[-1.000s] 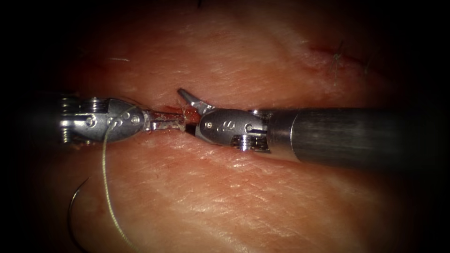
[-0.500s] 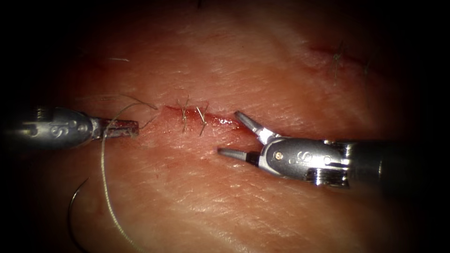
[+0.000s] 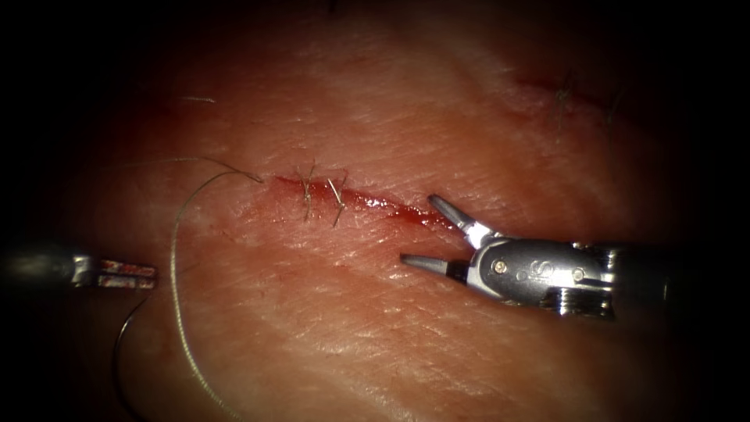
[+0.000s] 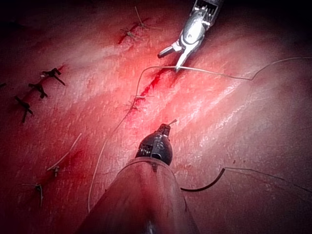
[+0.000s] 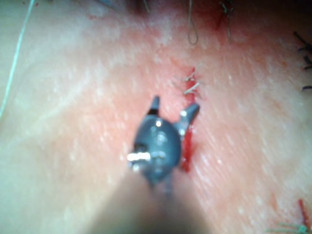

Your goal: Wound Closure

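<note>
The cut (image 3: 375, 205) runs across the tissue, with two knotted stitches (image 3: 320, 195) near its left end and red fluid along it. My right tool (image 3: 416, 230) sits at the cut's right end, jaws open and holding nothing; it also shows in the right wrist view (image 5: 175, 105) and the left wrist view (image 4: 169, 61). My left tool (image 3: 148, 273) is far left of the cut, its red-stained jaws shut (image 4: 163, 129). The dark curved needle (image 3: 117, 344) lies free on the tissue, left of the cut (image 4: 204, 185). The pale thread (image 3: 176, 258) loops loosely from the cut's left end.
Older dark stitches (image 4: 36, 90) and cut ends of thread (image 4: 63, 156) lie on the tissue away from this cut. Another stitched wound (image 3: 558, 94) sits at the far right.
My left tool has drawn back left and downward, away from the cut and the thread loop. My right tool has moved right with its jaws spread. The two stitches now lie uncovered.
</note>
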You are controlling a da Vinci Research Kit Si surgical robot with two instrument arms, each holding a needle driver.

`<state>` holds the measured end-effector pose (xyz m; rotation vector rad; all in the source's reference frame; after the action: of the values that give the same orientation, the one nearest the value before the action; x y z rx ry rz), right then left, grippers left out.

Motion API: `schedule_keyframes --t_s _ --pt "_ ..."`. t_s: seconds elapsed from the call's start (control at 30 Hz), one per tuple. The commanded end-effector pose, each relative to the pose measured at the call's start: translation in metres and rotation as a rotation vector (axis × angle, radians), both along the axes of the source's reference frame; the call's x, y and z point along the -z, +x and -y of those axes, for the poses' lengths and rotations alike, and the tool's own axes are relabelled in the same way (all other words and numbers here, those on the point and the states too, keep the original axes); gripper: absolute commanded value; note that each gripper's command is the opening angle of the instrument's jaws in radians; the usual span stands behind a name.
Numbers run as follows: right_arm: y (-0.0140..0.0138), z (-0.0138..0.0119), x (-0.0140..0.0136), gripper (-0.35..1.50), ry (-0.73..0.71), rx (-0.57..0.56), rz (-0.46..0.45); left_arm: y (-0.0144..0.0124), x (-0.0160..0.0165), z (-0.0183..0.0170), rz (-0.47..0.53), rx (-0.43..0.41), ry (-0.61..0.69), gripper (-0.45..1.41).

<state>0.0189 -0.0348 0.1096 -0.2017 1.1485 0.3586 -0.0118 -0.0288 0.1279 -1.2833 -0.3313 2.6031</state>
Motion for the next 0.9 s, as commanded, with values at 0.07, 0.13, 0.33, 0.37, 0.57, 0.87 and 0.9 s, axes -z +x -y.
schedule_keyframes --t_s 0.07,0.13,0.33,0.37,0.57,0.87,0.9 --pt "0.0006 0.0005 -0.0007 1.48 0.000 0.005 0.001 0.0007 -0.0005 -0.0016 -0.014 0.062 -0.025 -0.45" --pt "0.0006 0.0007 -0.0007 1.48 -0.001 0.005 0.001 0.0018 -0.0003 -0.0038 -0.011 0.109 -0.052 -0.45" --pt "0.0007 0.0009 -0.0009 1.48 -0.003 0.005 0.002 0.0022 -0.0013 -0.0086 0.001 0.190 -0.102 -0.45" --pt "0.0007 0.0009 -0.0009 1.48 -0.003 0.005 0.002 0.0020 -0.0018 -0.0092 -0.003 0.195 -0.108 -0.45" --pt "0.0007 0.0009 -0.0011 1.48 -0.005 0.004 0.003 -0.0014 -0.0053 -0.0126 0.010 0.233 -0.121 -0.45" --pt "0.0006 0.0012 -0.0019 1.48 -0.011 0.005 0.004 -0.0079 -0.0095 -0.0170 0.060 0.230 -0.125 -0.45" --pt "0.0006 0.0012 -0.0019 1.48 -0.011 0.005 0.004 -0.0084 -0.0100 -0.0173 0.059 0.229 -0.133 -0.45"
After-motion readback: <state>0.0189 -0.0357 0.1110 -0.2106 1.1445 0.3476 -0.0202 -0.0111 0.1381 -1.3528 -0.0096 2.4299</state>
